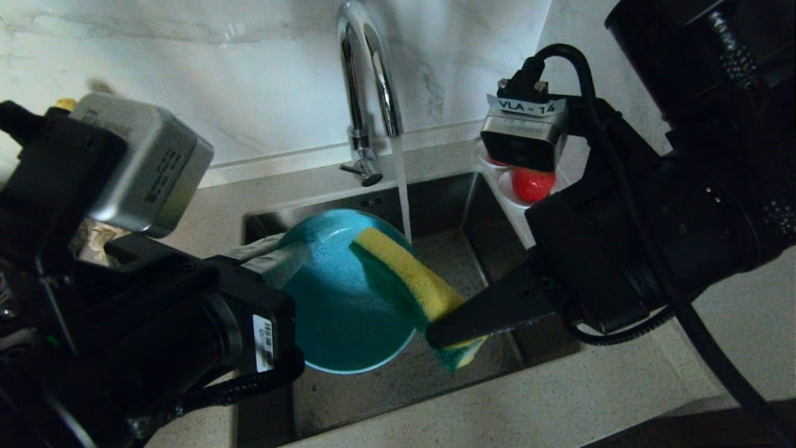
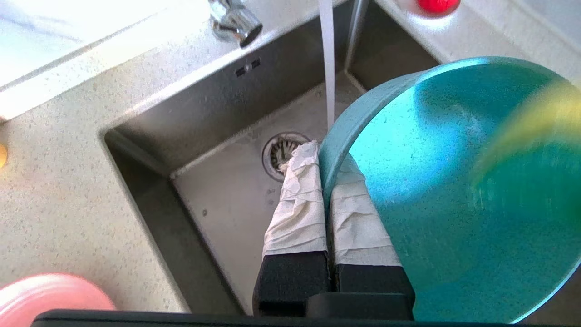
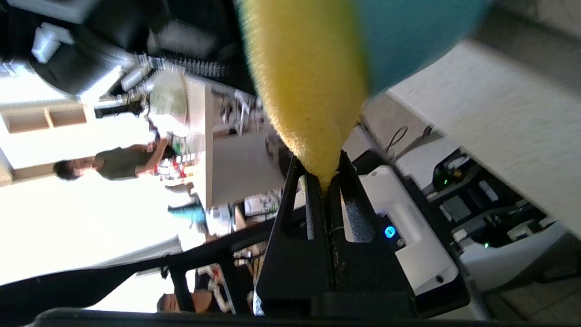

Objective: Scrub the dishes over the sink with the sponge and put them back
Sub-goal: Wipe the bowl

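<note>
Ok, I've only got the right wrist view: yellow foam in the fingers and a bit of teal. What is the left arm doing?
Observer: The left gripper is shut on the rim of the teal bowl, holding it tilted over the sink.
Operator: Is the sponge on the bowl?
Observer: Yes, in the head view the sponge, pinched by the right gripper, lies across the bowl's inner face.
Operator: Is the water on?
Observer: Yes, a stream falls from the tap just behind the bowl's rim.
Operator: Where's the plate?
Observer: A pink plate shows on the counter beside the sink, in the left wrist view.
</note>
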`<state>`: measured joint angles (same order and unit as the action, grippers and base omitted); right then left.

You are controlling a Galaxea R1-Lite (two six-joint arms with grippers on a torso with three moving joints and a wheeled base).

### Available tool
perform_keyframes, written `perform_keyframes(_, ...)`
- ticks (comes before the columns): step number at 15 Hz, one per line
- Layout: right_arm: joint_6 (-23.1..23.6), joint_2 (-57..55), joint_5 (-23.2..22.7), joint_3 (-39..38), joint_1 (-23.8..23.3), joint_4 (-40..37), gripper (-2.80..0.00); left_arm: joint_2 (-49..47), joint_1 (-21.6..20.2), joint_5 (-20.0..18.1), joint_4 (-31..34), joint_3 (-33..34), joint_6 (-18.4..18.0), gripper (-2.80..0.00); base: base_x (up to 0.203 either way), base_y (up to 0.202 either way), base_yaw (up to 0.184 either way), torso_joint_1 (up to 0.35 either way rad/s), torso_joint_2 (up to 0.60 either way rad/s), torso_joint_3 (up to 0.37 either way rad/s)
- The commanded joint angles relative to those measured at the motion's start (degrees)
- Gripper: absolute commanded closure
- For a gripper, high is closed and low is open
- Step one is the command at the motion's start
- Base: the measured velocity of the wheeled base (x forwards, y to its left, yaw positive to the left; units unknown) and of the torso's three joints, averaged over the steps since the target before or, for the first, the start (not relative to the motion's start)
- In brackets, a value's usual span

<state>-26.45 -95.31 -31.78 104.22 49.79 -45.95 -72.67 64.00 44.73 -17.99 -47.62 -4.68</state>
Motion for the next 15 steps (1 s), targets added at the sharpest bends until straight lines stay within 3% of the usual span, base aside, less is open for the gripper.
perform_keyframes(1, -0.18, -0.65, -0.15, -0.17, 2.53, -0.10, 0.00, -0.68, 0.07, 0.14, -0.20, -1.02, -0.06, 0.00, 0.000, 0.000, 0.000, 0.000, 0.00, 0.000)
perform_keyframes(11, -0.16, -3.02, -0.21, 3.23, 4.91, 0.01, 0.00, -1.24, 0.07, -0.08, -0.29, -0.45, 0.90, 0.00, 0.000, 0.000, 0.000, 0.000, 0.00, 0.000)
perform_keyframes(15, -0.18, 2.03, -0.12, -2.59, 4.54, -0.99, 0.00, -1.77, -1.51, -0.25, -0.21, 1.71, 2.38, 0.00, 0.000, 0.000, 0.000, 0.000, 0.00, 0.000)
